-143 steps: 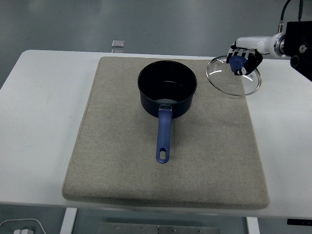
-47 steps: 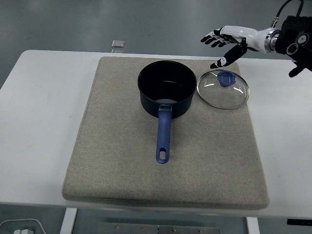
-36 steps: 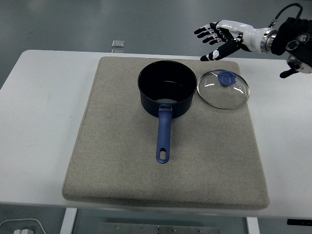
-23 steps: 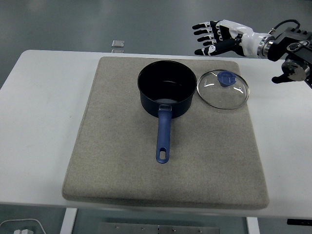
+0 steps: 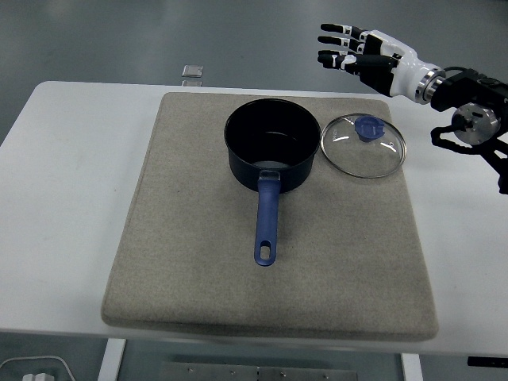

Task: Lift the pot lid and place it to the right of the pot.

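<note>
A dark blue pot (image 5: 272,144) with a long blue handle (image 5: 267,219) stands uncovered on a grey mat (image 5: 198,262). The glass lid (image 5: 363,147) with a blue knob (image 5: 367,127) lies flat on the mat, just to the right of the pot and close to its rim. My right hand (image 5: 349,49) is open, fingers spread, raised above and behind the lid, and holds nothing. The left arm is out of view.
The mat covers most of the white table (image 5: 55,159). A small clear square object (image 5: 191,71) lies at the table's far edge, behind the mat's left corner.
The lid, held tilted in my right hand at first, now lies flat beside the pot. The hand has let go, opened, and risen up and away from the lid.
</note>
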Robot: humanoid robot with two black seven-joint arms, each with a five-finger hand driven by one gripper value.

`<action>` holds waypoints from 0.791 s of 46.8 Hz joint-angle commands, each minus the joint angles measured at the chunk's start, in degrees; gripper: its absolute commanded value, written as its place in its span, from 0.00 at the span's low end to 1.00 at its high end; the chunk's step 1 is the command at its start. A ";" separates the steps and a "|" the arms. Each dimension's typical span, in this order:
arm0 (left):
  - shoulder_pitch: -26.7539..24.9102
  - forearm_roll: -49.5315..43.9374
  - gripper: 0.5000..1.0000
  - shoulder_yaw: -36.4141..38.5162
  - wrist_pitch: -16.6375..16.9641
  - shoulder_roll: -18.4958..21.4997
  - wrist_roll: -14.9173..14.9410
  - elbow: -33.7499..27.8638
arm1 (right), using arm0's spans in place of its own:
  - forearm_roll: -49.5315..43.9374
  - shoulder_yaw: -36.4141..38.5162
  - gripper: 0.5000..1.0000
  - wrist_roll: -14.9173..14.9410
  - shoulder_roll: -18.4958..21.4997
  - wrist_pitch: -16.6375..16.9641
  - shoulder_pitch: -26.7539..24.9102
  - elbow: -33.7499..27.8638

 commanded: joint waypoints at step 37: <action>0.00 -0.07 1.00 0.00 0.01 0.00 -0.01 0.00 | 8.45 4.64 0.79 -0.43 2.26 1.76 -4.48 -3.66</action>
